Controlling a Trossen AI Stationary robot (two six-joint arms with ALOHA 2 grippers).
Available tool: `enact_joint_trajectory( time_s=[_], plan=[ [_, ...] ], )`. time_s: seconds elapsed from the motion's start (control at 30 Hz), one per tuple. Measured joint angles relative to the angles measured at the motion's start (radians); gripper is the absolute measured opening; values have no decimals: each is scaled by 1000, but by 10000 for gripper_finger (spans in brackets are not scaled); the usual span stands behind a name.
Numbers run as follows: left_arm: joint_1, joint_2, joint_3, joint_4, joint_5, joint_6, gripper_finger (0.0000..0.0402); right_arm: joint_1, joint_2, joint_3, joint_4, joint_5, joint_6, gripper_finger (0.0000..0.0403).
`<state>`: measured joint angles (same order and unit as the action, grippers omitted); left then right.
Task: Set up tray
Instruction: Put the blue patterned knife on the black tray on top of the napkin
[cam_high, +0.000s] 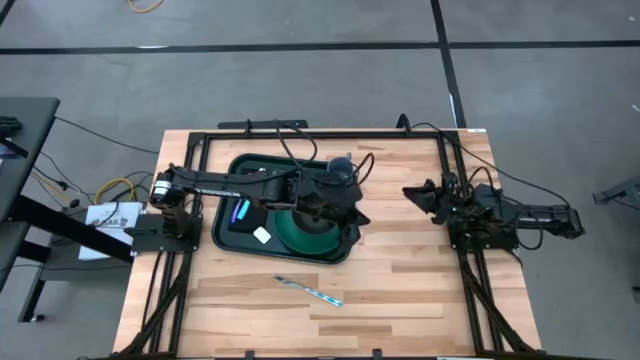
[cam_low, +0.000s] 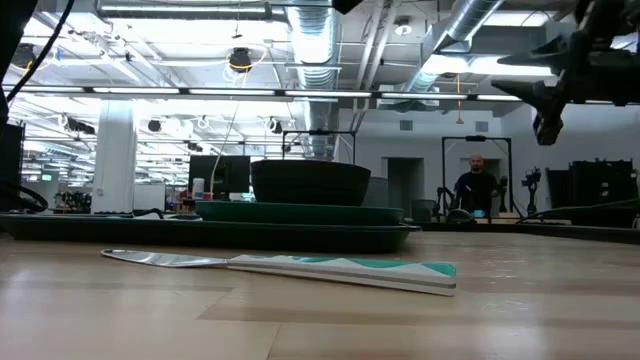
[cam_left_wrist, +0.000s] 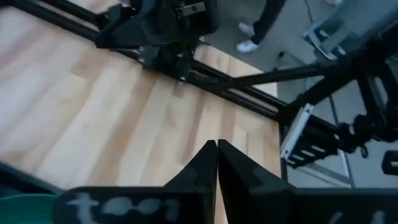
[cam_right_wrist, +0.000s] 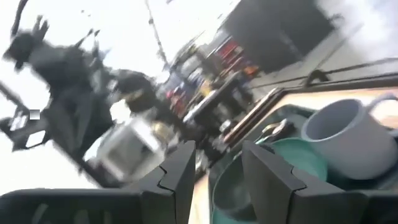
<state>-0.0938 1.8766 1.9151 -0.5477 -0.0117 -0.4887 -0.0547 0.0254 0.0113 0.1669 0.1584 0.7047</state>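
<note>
Tray position: you have the tray (cam_high: 226, 226) on the wooden table (cam_high: 400, 290), left of centre and towards the far edge.
Tray long axis: it runs roughly left to right across the table, turned a little so its right end sits nearer you than its left.
Tray contents: a green plate (cam_high: 300, 235) and a dark bowl (cam_low: 310, 182) fill the right half; a grey mug (cam_right_wrist: 345, 140) stands at the far right corner, and a small white piece (cam_high: 262, 236) and a blue item (cam_high: 240, 211) lie in the left half.
Hidden or unclear: the left arm covers much of the tray's middle from above, so you cannot read what lies under it. The right wrist view is smeared.
Left gripper: the left gripper (cam_left_wrist: 217, 163) has its fingers pressed together on nothing, above the tray's right end over the plate.
Right gripper: the right gripper (cam_right_wrist: 217, 163) has its fingers spread and empty, well apart from the tray at the table's right side, pointing towards it.
Knife: a knife (cam_high: 310, 291) with a patterned handle lies on the bare table, just nearer you than the tray.
</note>
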Motion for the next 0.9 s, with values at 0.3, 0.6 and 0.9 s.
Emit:
enact_joint_trajectory(
  time_s=[0.3,0.6,0.9],
  plan=[
    [-2,-110,-105,142,-89,16,0,1,9,1,56,34,123,123],
    [-1,-331,-541,611,-56,-56,0,23,39,27,148,-29,154,123],
    [-4,-508,-847,831,-17,-127,0,109,501,377,7,-26,24,114]
  ],
)
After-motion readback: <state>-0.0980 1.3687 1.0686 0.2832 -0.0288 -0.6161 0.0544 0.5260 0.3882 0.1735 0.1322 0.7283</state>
